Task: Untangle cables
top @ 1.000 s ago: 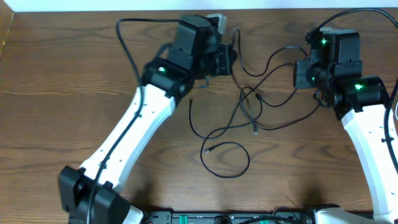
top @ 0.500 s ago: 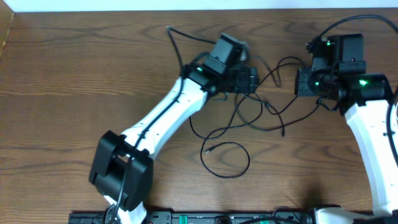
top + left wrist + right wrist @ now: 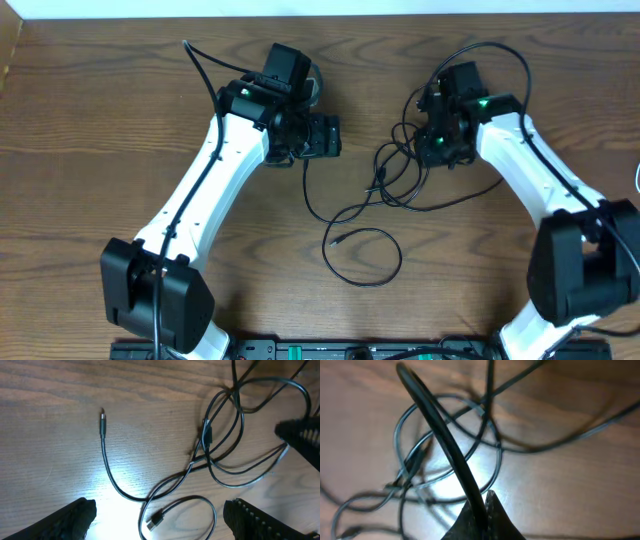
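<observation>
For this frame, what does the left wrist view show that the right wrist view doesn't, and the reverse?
Only the left wrist: the left pincer open, a slim plug lying off to one side, and a flat plug near the bottom edge. Only the right wrist: the right pincer shut on a black cable that runs up across the picture. Both: the tangle of looped cables on the wooden table, though the right wrist view shows it blurred.

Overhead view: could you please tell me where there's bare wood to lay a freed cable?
Bare table left of the left arm, and lower right between the looped cable and right arm. Crowded: the cables beside the right gripper.
</observation>
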You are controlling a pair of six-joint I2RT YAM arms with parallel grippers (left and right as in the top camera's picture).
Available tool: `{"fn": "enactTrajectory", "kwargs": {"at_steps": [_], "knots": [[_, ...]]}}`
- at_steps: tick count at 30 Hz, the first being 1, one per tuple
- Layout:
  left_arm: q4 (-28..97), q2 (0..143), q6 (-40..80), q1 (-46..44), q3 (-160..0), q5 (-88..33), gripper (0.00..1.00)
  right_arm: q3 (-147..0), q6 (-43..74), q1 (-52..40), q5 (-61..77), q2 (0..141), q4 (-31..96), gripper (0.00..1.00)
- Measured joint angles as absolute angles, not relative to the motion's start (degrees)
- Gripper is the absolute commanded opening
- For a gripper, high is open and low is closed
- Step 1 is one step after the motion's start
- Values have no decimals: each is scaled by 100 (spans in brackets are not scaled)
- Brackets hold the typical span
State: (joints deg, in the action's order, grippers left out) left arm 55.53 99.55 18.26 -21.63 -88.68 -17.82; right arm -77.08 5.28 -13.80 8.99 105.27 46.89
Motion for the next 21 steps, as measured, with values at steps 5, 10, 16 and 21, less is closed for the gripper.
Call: {"fn": "enactTrajectory", "kwargs": {"at_steps": [5,10,16,21], "knots": [[5601,9955,1772,-2163,-8868,-1782,87,-7706,1111,-1385,690,10753,4226,16],[5627,9955,1767,-2163,-8868,-1782,87,-7706,1774,-1544,703,11004,3992,25],[5638,9955,1767,-2163,-8829,-1782,87,-7706,1957,-1765,701,11378,3492,31],[5638,9955,1750,-2163,-8772,-1782,87,-7706,1999,-1765,552,11483,3481,31]]}}
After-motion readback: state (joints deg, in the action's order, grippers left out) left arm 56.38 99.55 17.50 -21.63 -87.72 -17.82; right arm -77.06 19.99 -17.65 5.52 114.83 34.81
